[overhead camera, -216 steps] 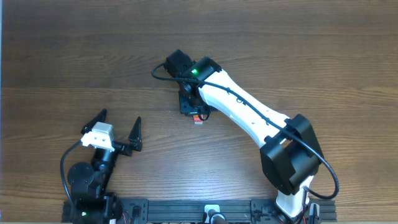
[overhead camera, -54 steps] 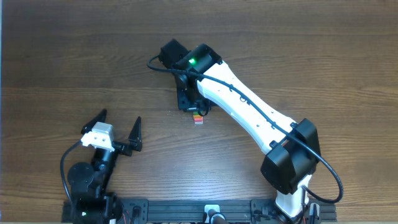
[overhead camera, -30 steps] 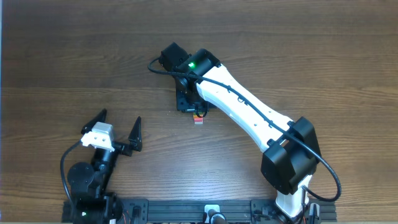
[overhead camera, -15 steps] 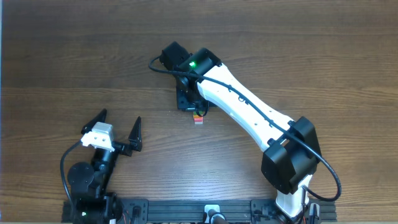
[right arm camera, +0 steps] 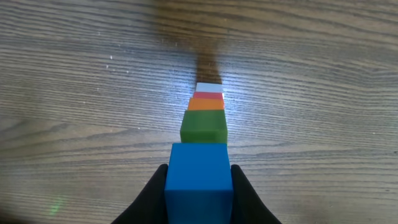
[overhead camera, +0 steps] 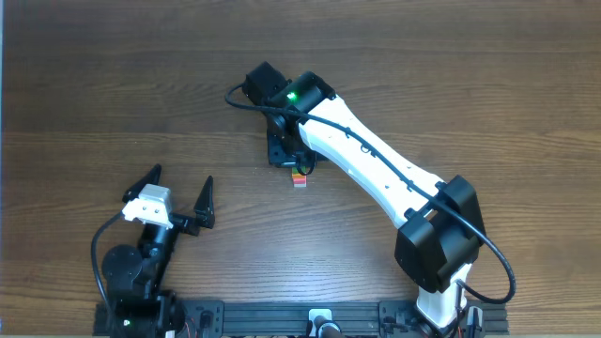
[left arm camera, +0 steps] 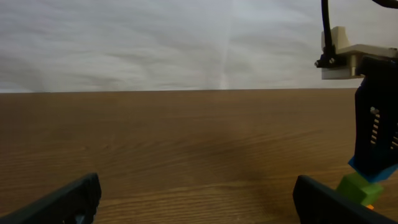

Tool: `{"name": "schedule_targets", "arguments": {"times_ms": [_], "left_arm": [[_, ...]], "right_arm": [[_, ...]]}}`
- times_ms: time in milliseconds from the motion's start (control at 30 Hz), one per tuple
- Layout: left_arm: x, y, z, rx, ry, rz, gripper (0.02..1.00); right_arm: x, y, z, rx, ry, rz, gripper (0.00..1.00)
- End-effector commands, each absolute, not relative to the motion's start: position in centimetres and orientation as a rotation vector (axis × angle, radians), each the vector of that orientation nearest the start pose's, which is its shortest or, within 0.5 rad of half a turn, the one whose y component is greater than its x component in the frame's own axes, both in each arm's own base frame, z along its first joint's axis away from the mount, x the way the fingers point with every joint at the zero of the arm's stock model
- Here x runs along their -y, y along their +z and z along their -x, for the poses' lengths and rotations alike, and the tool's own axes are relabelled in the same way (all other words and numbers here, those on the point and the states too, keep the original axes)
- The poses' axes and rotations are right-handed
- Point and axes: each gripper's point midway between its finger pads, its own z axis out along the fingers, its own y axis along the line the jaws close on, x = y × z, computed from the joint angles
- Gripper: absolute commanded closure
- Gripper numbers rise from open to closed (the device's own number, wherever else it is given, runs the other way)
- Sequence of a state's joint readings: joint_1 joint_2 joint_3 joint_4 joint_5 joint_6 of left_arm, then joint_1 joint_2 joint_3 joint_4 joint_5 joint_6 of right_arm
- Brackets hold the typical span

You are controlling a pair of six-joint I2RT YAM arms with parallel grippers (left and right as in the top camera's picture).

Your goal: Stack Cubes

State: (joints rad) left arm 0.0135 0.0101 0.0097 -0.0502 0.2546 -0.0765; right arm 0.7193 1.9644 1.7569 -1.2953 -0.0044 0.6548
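Observation:
A small stack of cubes (overhead camera: 300,177) stands mid-table: white (right arm camera: 209,88) at the base, then red (right arm camera: 208,96), orange (right arm camera: 206,104) and green (right arm camera: 203,126). My right gripper (right arm camera: 198,190) is shut on a blue cube (right arm camera: 199,174) that sits directly over the green one and seems to touch it. The left wrist view has the green cube (left arm camera: 359,186) under the blue cube (left arm camera: 373,172) held by the right gripper (left arm camera: 377,134). In the top view the right gripper (overhead camera: 285,150) hangs above the stack. My left gripper (overhead camera: 178,192) is open near its base, holding nothing.
The brown wooden table (overhead camera: 451,84) spreads all around the stack. The white right arm (overhead camera: 376,174) crosses diagonally from the lower right. A pale wall (left arm camera: 155,43) stands behind the table's far edge.
Since about seven seconds ago the right gripper has shifted slightly up the picture with the blue cube. Over the last second nothing has visibly moved. The left arm has stayed still.

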Motion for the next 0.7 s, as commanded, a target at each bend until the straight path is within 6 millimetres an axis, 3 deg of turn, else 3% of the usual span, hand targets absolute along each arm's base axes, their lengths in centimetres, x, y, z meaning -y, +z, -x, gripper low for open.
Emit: {"name": "schedule_targets", "arguments": {"times_ms": [33, 700], "left_arm": [[3.84, 16.23, -24.18, -1.625, -0.260, -0.106, 0.018], [3.84, 16.23, -24.18, -1.625, -0.260, -0.106, 0.018]], "right_arm": [[-25.20, 10.90, -29.18, -3.111, 0.033, 0.087, 0.989], [-25.39, 10.36, -29.39, -3.106, 0.040, 0.087, 0.991]]}}
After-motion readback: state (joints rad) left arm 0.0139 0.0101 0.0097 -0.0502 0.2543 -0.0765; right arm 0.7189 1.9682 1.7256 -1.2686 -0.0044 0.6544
